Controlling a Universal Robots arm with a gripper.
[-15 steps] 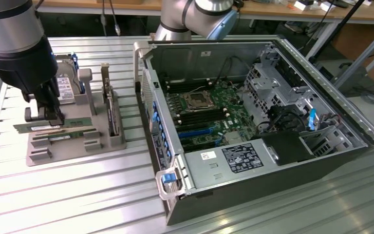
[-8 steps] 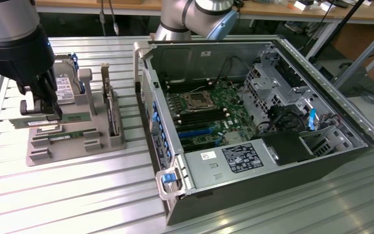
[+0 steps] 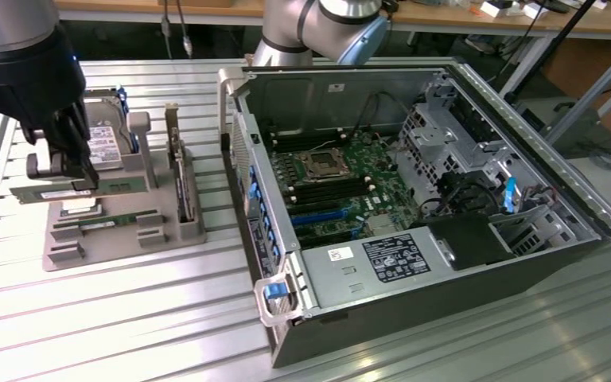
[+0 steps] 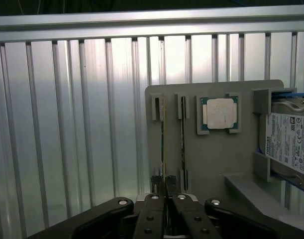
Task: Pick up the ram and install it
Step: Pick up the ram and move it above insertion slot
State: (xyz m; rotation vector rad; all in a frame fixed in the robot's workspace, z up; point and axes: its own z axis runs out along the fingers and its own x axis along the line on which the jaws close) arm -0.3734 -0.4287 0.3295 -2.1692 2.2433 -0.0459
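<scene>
The gripper (image 3: 67, 181) is closed on the ram (image 3: 109, 189), pinching the thin stick across its two flat faces. The ram is held above the tray (image 3: 125, 243), over the tray's side nearest the exterior camera. It has cleared its slot in the tray.

By my judgement the ram is light and stiff but fragile. It is a thin board that would not bend much before damage, and its chips and contact edge should not be squeezed or scraped. The faces are smooth, so a grip near the middle of its length, on the upper edge away from the contacts, should keep it from tilting or slipping. Seating it will need it kept square to the slot.

The exterior view gives the ram's whole length with its white label, the open case beside the tray, and the board (image 3: 348, 187) inside the case. The wrist view looks straight down the gripper (image 4: 165, 186). There the ram (image 4: 163, 144) is an edge-on line running from between the fingers along its tray (image 4: 216, 164) slot, with a second stick (image 4: 182, 139) just beside it. On the same tray lie the CPU (image 4: 220, 113) in its pocket and the drive (image 4: 289, 142) at the far end
</scene>
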